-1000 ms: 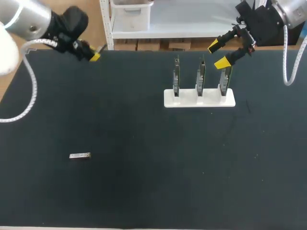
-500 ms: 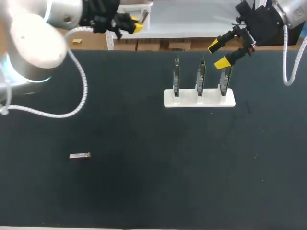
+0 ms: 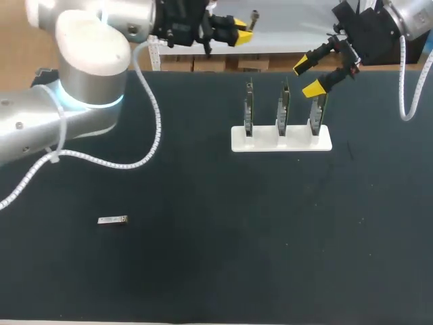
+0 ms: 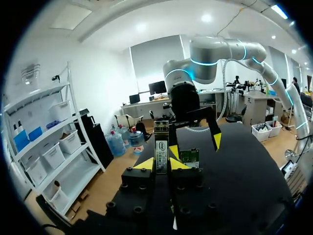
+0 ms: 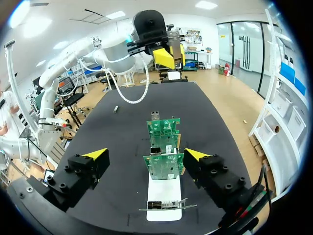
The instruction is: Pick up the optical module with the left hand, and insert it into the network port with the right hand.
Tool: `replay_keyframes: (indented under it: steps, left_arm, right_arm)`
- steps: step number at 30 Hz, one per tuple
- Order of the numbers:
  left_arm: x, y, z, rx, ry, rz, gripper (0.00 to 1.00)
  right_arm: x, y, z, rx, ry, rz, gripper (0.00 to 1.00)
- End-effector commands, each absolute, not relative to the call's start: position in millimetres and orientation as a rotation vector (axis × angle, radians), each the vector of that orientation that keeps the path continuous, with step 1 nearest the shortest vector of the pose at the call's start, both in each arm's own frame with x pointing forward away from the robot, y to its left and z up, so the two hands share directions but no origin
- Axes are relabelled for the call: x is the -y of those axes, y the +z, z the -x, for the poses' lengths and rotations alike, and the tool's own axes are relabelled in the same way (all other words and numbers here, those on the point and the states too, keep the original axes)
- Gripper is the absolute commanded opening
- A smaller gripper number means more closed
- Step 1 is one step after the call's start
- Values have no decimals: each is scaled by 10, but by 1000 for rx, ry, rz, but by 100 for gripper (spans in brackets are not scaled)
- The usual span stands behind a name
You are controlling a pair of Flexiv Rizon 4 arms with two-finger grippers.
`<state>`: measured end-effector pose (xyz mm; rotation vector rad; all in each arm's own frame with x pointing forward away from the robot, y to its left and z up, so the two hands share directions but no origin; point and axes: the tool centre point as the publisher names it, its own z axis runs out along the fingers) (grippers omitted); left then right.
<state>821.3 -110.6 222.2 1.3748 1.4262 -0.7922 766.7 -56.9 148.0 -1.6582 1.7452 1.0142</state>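
My left gripper [image 3: 238, 30] hangs above the table's far edge, left of the card stand. It is shut on a slim metal optical module [image 4: 161, 149] that sticks out past its yellow tips. A second module [image 3: 112, 220] lies flat on the black mat at the near left. Three green network cards [image 3: 283, 107] stand upright in a white base [image 3: 281, 141]. My right gripper [image 3: 308, 76] is open just over the rightmost card. In the right wrist view the cards [image 5: 164, 165] stand between and ahead of its spread fingers [image 5: 95, 154].
The black mat [image 3: 270, 230] covers the whole table. In the right wrist view, my left arm [image 5: 117, 51] curves in over the far side of the table, beyond the cards.
My left arm has swung right along the far edge, from the far left corner to near the middle, carrying the module. The right arm has not moved.
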Motion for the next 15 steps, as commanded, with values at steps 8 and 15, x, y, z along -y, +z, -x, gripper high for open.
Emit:
replay_keyframes:
  steps: [8,15]
  left_arm:
    - [1469,2159,-8035,-1326,-917,-1367,0]
    - [1591,2096,-7954,-1321,-956,-1369,0]
  right_arm:
    - [570,1481,-7664,-1745,1014,1658,100]
    - [570,1481,-7664,-1745,1014,1658,100]
